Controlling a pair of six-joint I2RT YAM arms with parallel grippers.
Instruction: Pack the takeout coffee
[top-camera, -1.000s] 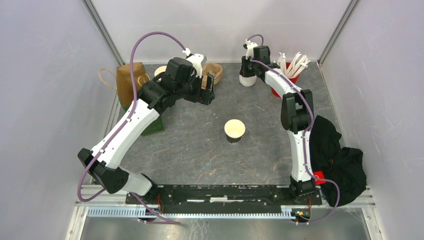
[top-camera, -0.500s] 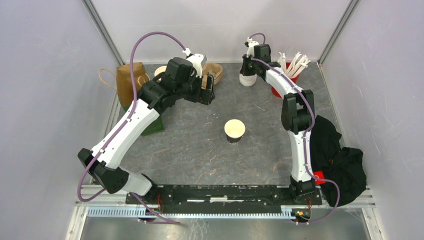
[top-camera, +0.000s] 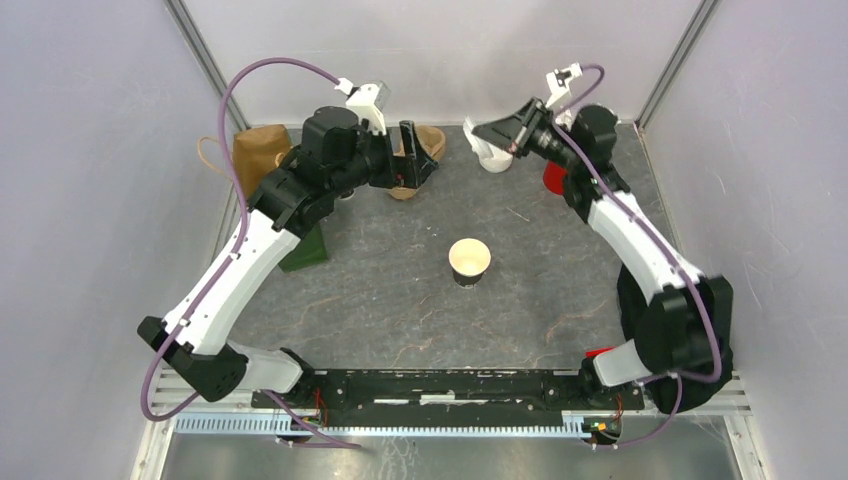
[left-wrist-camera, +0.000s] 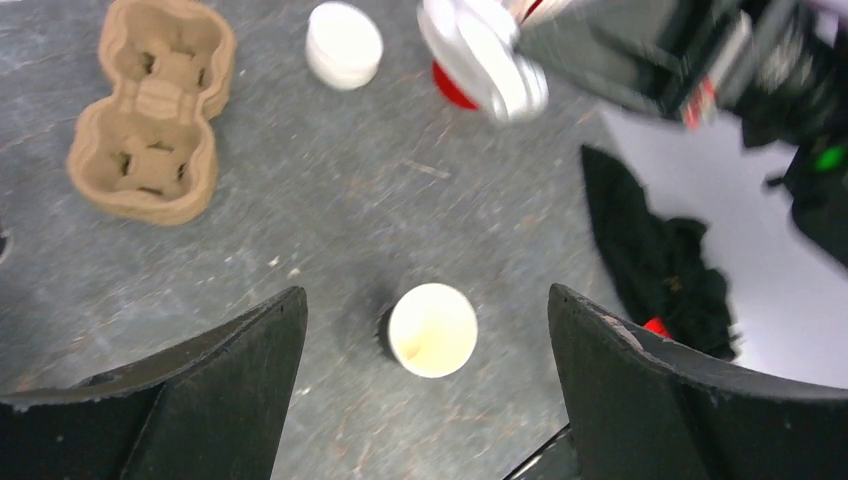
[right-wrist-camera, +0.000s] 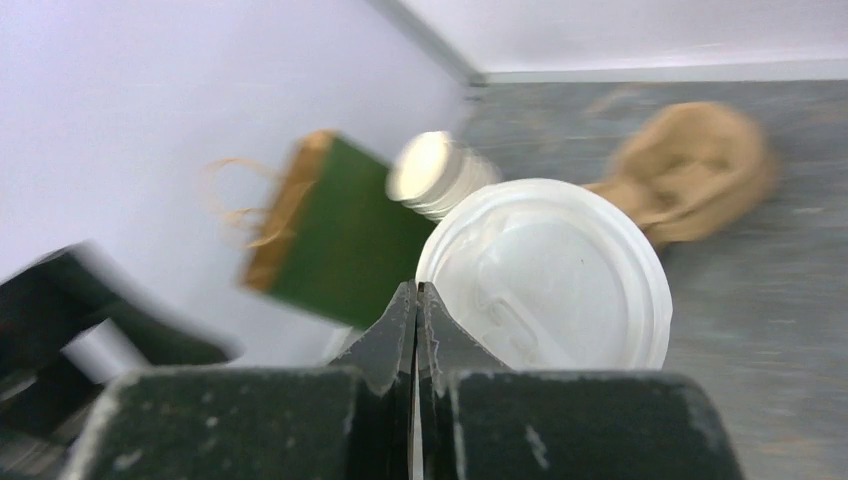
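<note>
The takeout coffee cup (top-camera: 469, 261), dark-bodied with a cream inside, stands lidless in the middle of the table and shows from above in the left wrist view (left-wrist-camera: 432, 330). My right gripper (top-camera: 482, 130) hovers at the back above the stack of white lids (top-camera: 493, 157). It is shut on the rim of one white lid (right-wrist-camera: 545, 275), which shows tilted in the left wrist view (left-wrist-camera: 485, 55). In its own view the right gripper (right-wrist-camera: 416, 292) has both fingers pressed together. My left gripper (top-camera: 409, 152) hangs high at the back left, open and empty (left-wrist-camera: 425, 292), far above the cup.
A brown pulp cup carrier (top-camera: 425, 145) lies at the back centre. A brown and green paper bag (top-camera: 255, 152) stands at left, with stacked cups (right-wrist-camera: 430, 172) beside it. A red cup (top-camera: 553, 180) and black cloth (top-camera: 700, 340) are at right.
My right gripper has closed on a lid and lifted off the lid stack, the arm swinging up and to the right. My left arm rose and drew back a little.
</note>
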